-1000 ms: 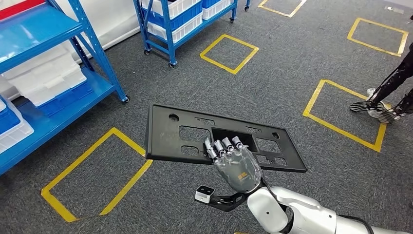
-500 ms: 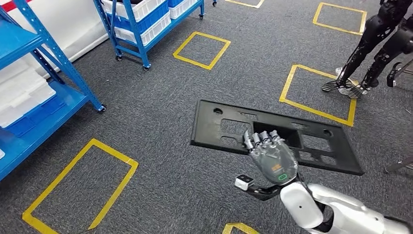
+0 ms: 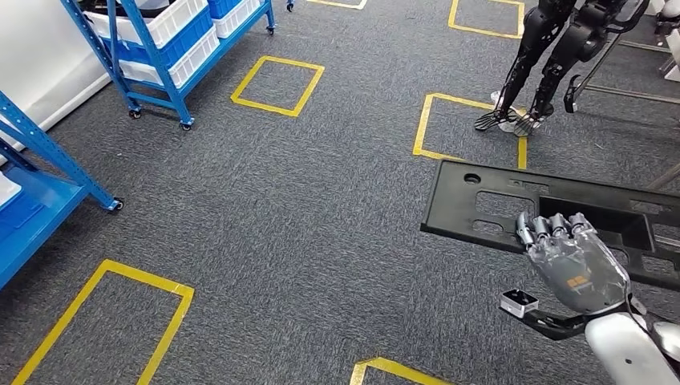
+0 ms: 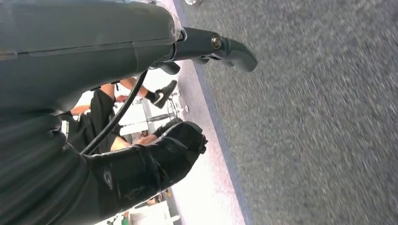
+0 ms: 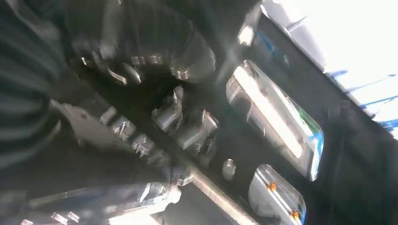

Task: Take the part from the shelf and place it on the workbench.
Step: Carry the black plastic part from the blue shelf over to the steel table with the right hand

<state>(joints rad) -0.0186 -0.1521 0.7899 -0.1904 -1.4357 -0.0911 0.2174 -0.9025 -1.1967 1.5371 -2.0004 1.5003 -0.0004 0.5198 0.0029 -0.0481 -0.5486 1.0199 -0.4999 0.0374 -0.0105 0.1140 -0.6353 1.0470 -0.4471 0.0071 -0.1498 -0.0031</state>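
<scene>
The part (image 3: 497, 202) is a big, flat, black plate with holes cut in it. It lies level in the air above the grey carpet, held at its near edge from below.

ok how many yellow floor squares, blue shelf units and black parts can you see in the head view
yellow floor squares: 6
blue shelf units: 2
black parts: 1, held by the right hand
total: 9
</scene>
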